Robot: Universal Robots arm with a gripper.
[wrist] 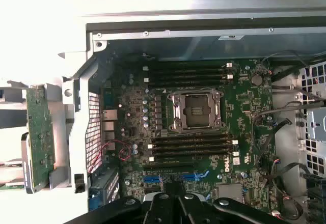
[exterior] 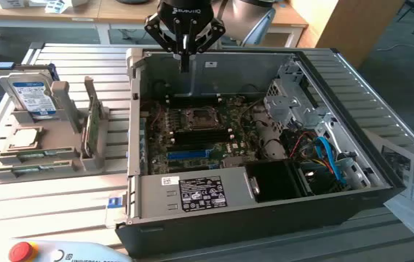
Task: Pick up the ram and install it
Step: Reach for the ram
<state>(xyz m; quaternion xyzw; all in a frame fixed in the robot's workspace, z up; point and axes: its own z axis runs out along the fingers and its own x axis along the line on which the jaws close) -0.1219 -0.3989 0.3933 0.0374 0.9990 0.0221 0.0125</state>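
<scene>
My gripper (exterior: 185, 66) hangs shut and empty over the inside of the open computer case (exterior: 352, 180), above the motherboard (exterior: 192, 136). In the wrist view its fingertips (wrist: 175, 203) are pressed together over the board's blue slot. The ram (exterior: 41, 155), a long narrow green stick, lies in a front slot of the grey rack (exterior: 83, 158) at the exterior view's left, well away from the gripper. A near-identical stick (exterior: 32, 170) lies just in front of it. Black memory slots (wrist: 189, 146) sit on both sides of the bare processor socket (wrist: 196, 111).
The rack also holds a hard drive (exterior: 32, 95), a processor (exterior: 23, 137) and an upright green card (exterior: 90, 128). Cables (exterior: 323, 153), a drive cage (exterior: 291, 103) and a power supply (exterior: 192, 194) crowd the case. A red stop button (exterior: 21, 251) sits at the front.
</scene>
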